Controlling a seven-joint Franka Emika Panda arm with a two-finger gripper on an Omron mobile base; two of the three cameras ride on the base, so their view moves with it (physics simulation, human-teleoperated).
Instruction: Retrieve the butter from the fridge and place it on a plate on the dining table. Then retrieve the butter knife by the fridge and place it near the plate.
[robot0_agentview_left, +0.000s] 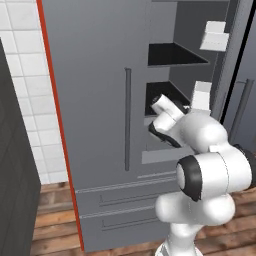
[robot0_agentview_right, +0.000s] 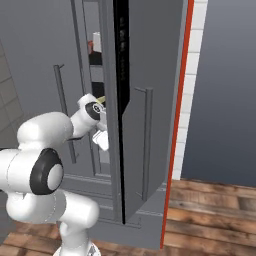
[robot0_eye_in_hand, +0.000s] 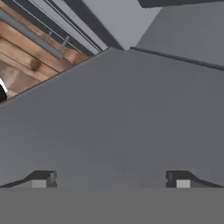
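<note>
- The fridge (robot0_agentview_left: 100, 100) is a tall grey unit with a red side edge; its right door stands open, and the left door, with a long vertical bar handle (robot0_agentview_left: 127, 120), is closed. Two drawers sit at its foot.
- In the right base view the fridge (robot0_agentview_right: 150, 75) shows from the other side — the open door (robot0_agentview_right: 142, 125) is swung out towards the camera, red along its far edge.
- White wall tiles (robot0_agentview_left: 25, 75) flank the fridge, and wooden floorboards (robot0_agentview_right: 210, 205) run beneath it.
- Inside the opening, dark shelves (robot0_agentview_left: 172, 55) are stacked one above another; two pale white bins sit on the inside of the open right door.
- The arm reaches into the lower part of the opening, wrist in front of the shelves.
- The gripper (robot0_eye_in_hand: 111, 179) faces the bare grey inner side of the open right door — its two dark fingertips (robot0_eye_in_hand: 41, 178) are spread wide, with nothing between them.
- The butter cannot be made out for certain; a small yellowish spot (robot0_agentview_right: 101, 100) sits just beside the wrist in the right base view.
</note>
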